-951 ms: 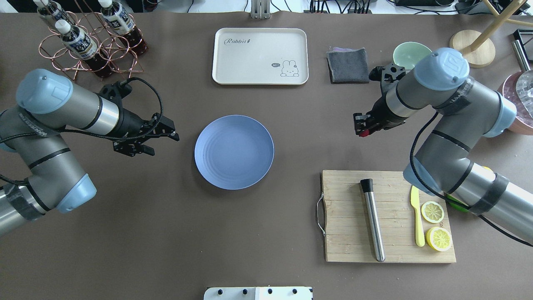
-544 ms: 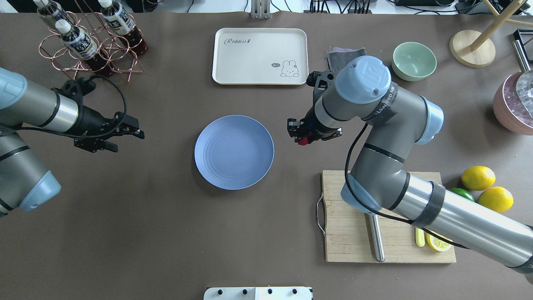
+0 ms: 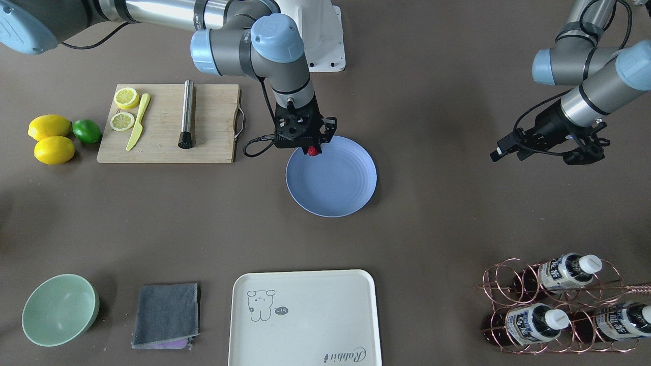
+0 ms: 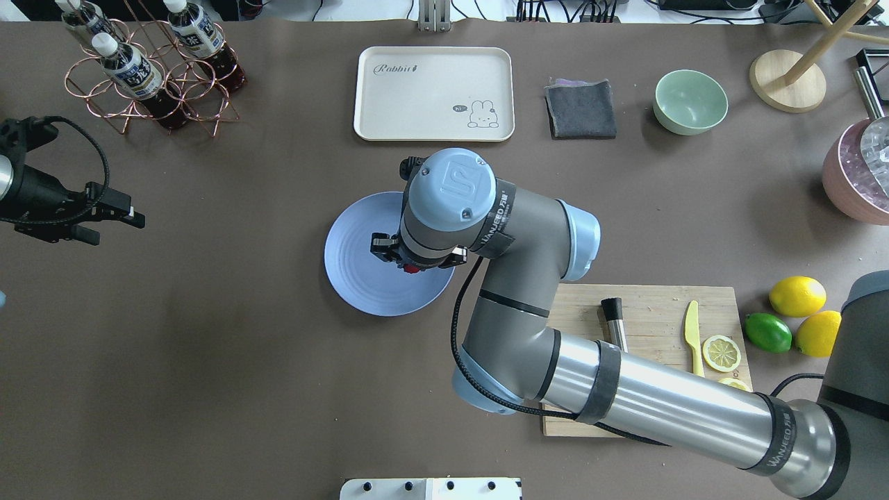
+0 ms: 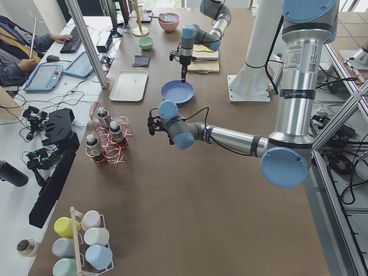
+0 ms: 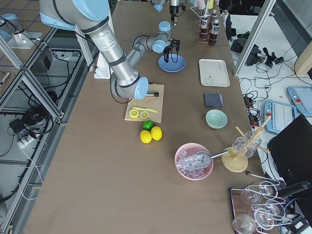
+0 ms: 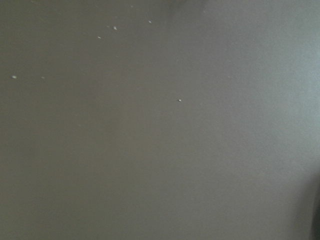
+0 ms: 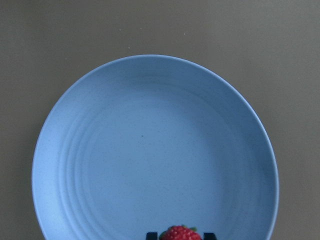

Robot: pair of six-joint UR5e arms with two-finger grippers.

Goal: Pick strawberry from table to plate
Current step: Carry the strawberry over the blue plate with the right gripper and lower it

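Strawberry (image 4: 411, 268) is clamped between the closed fingers of the right gripper (image 3: 311, 148), held above the right side of the periwinkle plate (image 4: 358, 281), just inside its rim. Half a second ago the gripper carried it over the bare table (image 4: 243, 375), right of the plate. The left gripper (image 4: 112, 228), jaws apart and empty, has drawn back farther left, well apart from the plate.

Tabletop (image 4: 208, 361): matte grey-brown.
Centre: blue plate (image 4: 354, 278).
Far side: cream tray (image 4: 430, 90), grey cloth (image 4: 580, 110), green bowl (image 4: 690, 102).
Right: cutting board (image 4: 653, 312), lemons (image 4: 797, 296), lime (image 4: 767, 332).
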